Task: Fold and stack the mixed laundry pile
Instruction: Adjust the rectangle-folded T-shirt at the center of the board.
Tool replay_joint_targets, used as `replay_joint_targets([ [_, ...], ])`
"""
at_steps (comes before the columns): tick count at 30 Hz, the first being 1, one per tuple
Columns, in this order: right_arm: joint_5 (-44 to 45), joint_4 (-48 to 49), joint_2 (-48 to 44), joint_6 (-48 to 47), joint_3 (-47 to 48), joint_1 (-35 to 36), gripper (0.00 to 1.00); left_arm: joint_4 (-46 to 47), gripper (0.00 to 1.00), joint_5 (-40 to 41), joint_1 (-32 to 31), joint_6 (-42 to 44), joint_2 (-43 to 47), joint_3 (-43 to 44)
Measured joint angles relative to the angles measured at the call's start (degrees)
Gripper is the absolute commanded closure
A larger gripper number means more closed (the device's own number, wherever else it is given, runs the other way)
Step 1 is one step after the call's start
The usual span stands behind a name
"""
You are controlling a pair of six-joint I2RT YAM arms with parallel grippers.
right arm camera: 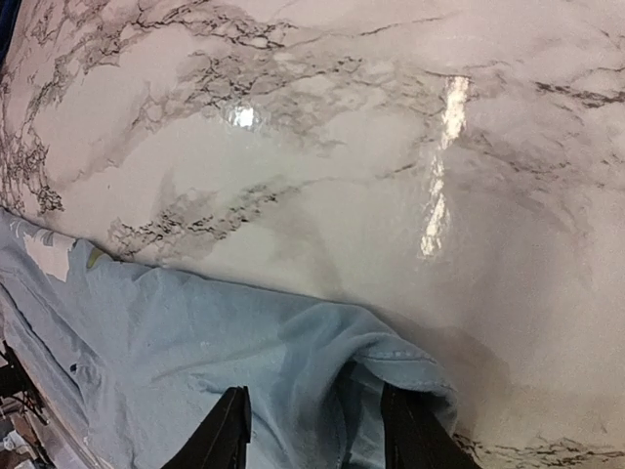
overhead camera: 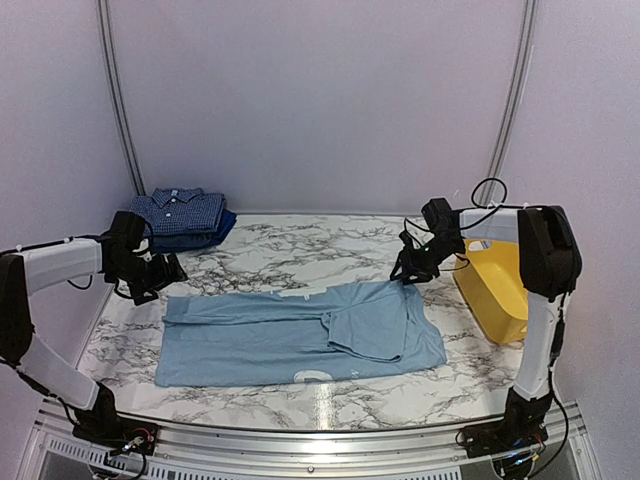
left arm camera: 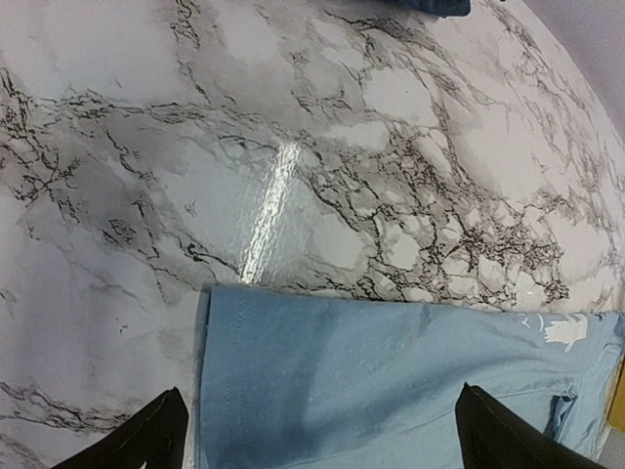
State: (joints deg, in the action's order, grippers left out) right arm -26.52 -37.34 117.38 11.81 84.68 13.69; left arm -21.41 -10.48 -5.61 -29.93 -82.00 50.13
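1. The left gripper [overhead camera: 168, 272] is hovering wide open and empty. The light-blue T-shirt [overhead camera: 260, 335] is lying with its stitched edge just beneath it, stretching lengthwise across the tabletop [overhead camera: 300, 245] toward the other gripper.
2. The right gripper [overhead camera: 408, 272] is standing half open astride the shirt's corner (seemingly clamping nothing).

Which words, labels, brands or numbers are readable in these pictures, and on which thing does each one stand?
No text can be read.
On the light-blue T-shirt, white patch at the far edge: too blurred to read.
On the same shirt, white mark at the near edge: too small to read.
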Motion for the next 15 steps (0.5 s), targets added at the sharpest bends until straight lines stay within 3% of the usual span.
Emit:
replay_joint_targets([
  [6,0.3,0.2,2.3,0.4,0.7,-0.2,0.98,0.1,0.1,0.7,0.1,-0.2,-3.3,0.2],
  [15,-1.9,3.8,2.1,1.6,-2.9,-1.8,1.0,0.3,0.24,2.1,3.4,-1.0,-4.1,-4.4],
])
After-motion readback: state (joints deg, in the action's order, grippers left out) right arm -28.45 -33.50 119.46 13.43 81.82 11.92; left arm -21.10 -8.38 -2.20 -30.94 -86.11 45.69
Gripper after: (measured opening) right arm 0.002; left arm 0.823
